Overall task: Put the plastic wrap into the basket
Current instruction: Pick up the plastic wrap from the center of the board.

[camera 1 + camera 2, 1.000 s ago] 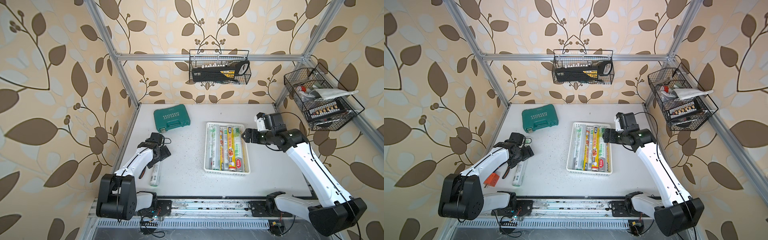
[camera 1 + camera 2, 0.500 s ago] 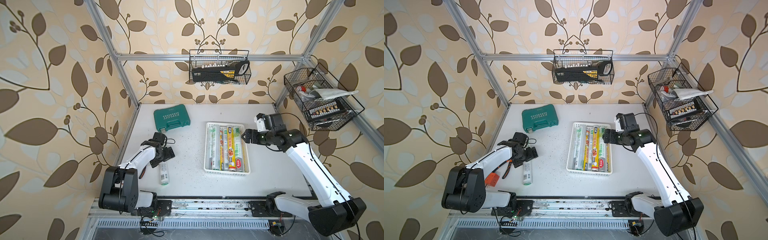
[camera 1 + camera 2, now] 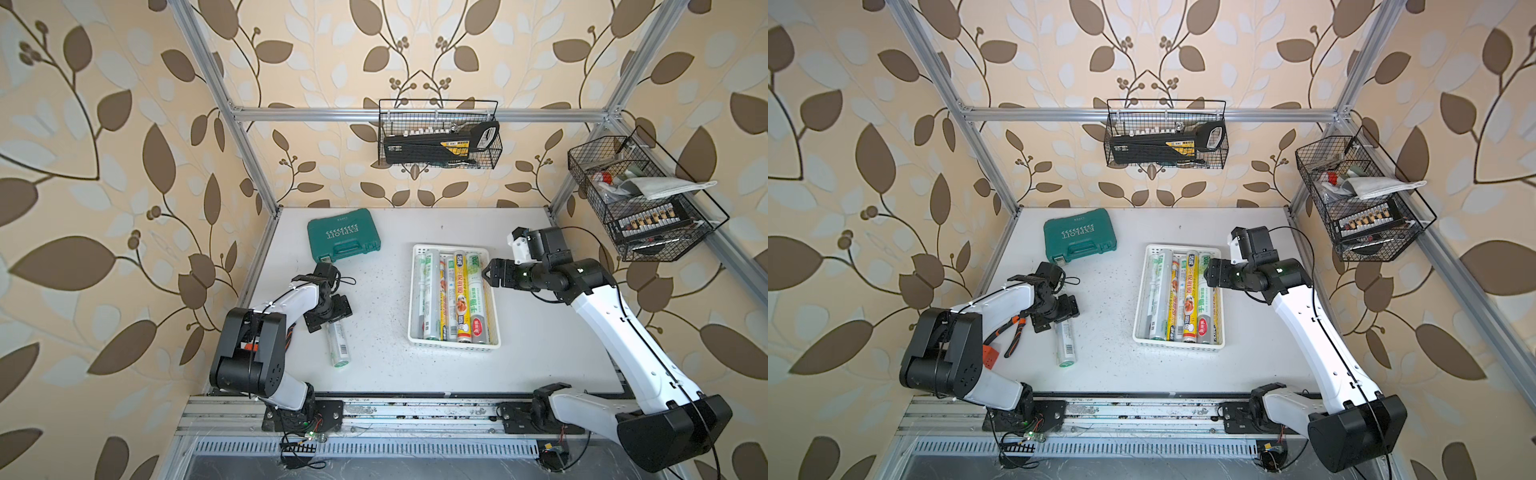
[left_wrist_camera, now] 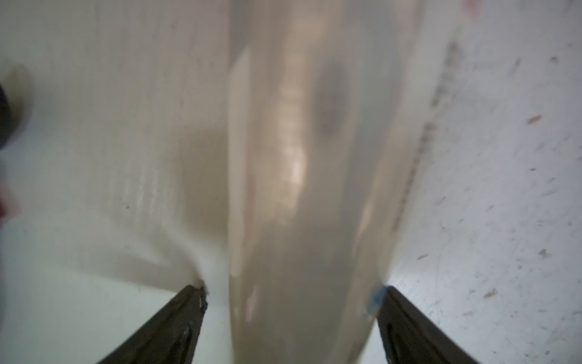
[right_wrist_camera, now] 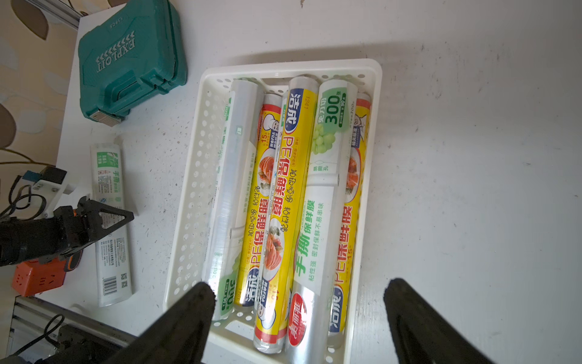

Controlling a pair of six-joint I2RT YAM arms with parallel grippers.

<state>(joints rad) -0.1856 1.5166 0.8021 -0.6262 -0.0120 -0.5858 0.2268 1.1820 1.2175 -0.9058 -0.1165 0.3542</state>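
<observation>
step: picking up the last loose roll (image 3: 337, 344) | where: on the worktop (image 3: 540, 332), well left of the basket (image 3: 453, 345) with its rolls | left gripper (image 4: 291, 302): jaws straddle it, seemingly not yet clamped, view blurred | right gripper (image 5: 299, 312): jaws spread, empty, over basket | next: clamp, lift, carry across
</observation>
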